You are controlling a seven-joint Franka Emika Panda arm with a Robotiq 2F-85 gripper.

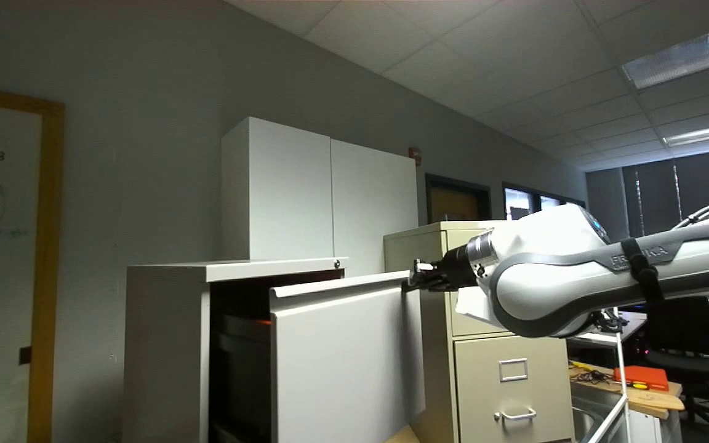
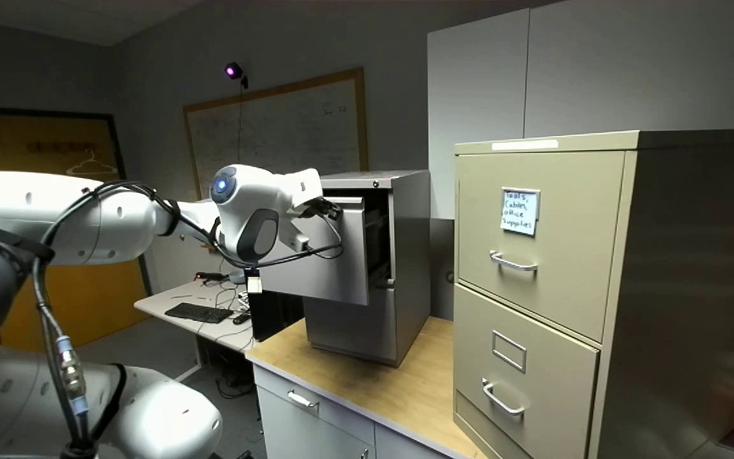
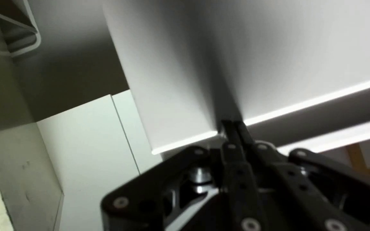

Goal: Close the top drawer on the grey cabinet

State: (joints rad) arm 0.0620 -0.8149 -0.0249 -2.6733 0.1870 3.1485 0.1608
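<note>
The grey cabinet [image 1: 167, 344] stands on a wooden counter and also shows in an exterior view [image 2: 411, 255]. Its top drawer [image 1: 342, 363] is pulled partly out, with a dark gap behind the front panel. The drawer front shows in an exterior view [image 2: 341, 261] and fills much of the wrist view [image 3: 300, 57]. My gripper [image 1: 408, 282] is at the panel's top edge, toward the end by the beige cabinet; it also shows in an exterior view [image 2: 335, 209]. In the wrist view its fingers [image 3: 232, 123] are together and empty, with the tips against or very close to the panel.
A beige filing cabinet [image 2: 532, 306] with handled drawers stands beside the grey cabinet on the wooden counter [image 2: 354, 382]. A white two-door cupboard [image 1: 290, 191] is behind them. A desk [image 2: 182, 296] with a keyboard stands on the far side. Cables [image 2: 278, 258] hang along my arm.
</note>
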